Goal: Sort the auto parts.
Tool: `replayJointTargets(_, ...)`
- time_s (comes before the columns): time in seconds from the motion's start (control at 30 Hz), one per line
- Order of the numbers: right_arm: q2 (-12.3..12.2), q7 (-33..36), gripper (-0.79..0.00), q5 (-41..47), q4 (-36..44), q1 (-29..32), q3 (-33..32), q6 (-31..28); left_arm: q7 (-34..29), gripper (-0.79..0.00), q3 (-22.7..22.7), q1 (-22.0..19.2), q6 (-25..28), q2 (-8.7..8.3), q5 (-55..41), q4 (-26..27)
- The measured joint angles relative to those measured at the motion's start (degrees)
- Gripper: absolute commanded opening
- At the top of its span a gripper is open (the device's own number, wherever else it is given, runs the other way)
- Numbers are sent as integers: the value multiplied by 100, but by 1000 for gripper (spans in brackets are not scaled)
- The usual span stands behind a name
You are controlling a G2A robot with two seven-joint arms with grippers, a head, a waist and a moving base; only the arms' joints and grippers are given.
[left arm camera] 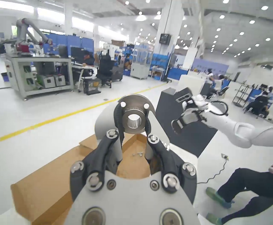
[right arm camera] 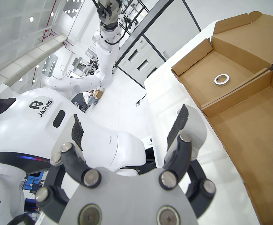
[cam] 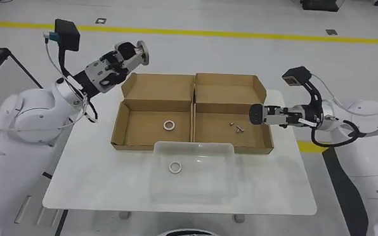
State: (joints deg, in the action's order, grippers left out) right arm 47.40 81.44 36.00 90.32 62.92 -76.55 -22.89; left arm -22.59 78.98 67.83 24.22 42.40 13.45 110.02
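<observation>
Flange: we see it up in the air, near L box's far-left corner.
L gripper: clamped on the flange hub.
R gripper: fingers apart, nothing held, just beside R box's outer wall.
L box: holds box ring.
R box: holds bolts.
Tray: clear, just in front of both boxes, w/ tray ring inside.
</observation>
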Motion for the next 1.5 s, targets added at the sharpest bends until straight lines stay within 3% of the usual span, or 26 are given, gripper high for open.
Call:
replayJointTargets(0.23,0,0,0,0,0,0,0,0,-1117,-785,252,124,-11,-69,502,95)
replayJointTargets(0.4,0,0,0,0,0,0,0,0,-1425,-785,187,-50,25,-59,747,-77)
replayJointTargets(0.87,0,0,0,0,0,0,0,0,-3090,-785,-954,-1583,600,79,1646,-1373)
replayJointTargets(1.17,0,0,0,0,0,0,0,0,-3792,-785,-1429,-1740,887,124,1745,-1889)
replayJointTargets(1.5,0,0,0,0,0,0,0,0,-3850,-785,-2097,-1984,1054,286,1803,-2126)
